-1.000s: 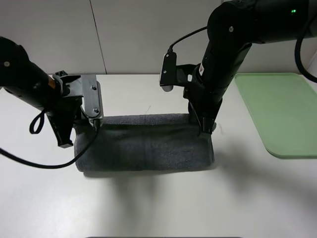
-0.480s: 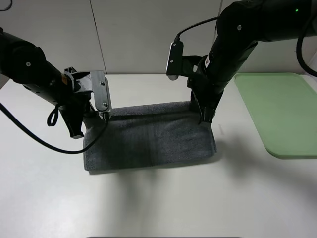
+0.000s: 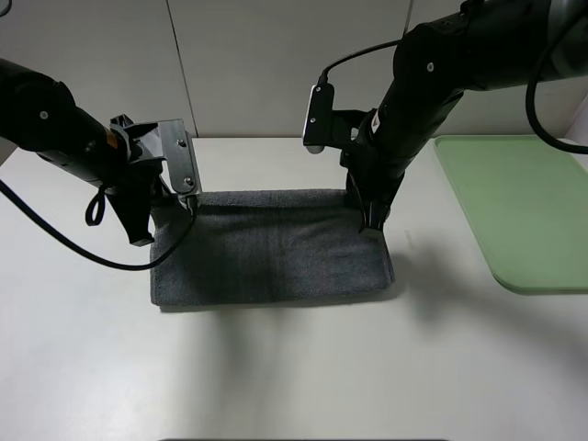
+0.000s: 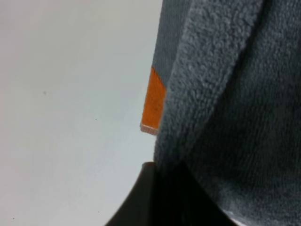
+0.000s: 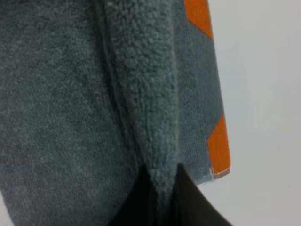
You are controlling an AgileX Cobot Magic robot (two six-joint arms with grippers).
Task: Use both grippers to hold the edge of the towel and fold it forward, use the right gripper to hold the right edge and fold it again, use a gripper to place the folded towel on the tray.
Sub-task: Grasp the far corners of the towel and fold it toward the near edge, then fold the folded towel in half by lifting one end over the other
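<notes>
towel (image 3: pixel 271 248): I see it lying doubled at the tabletop's centre, with an orange band (image 4: pixel 153 101) peeking out under the top layer.
left gripper (image 3: pixel 188 204): closed on the towel's 10 o'clock corner.
right gripper (image 3: pixel 372 223): clamped on the 2 o'clock corner.
handling: soft, light, limp terry, I judge. It will sag and drag rather than slip. For the second fold I'd pinch both layers at the right edge (image 3: pixel 388 266).
tray (image 3: pixel 524 211): at 3 o'clock of the towel, well apart.
tabletop (image 3: pixel 294 367): smooth, white.
room: pale panelled wall at 12 o'clock.
</notes>
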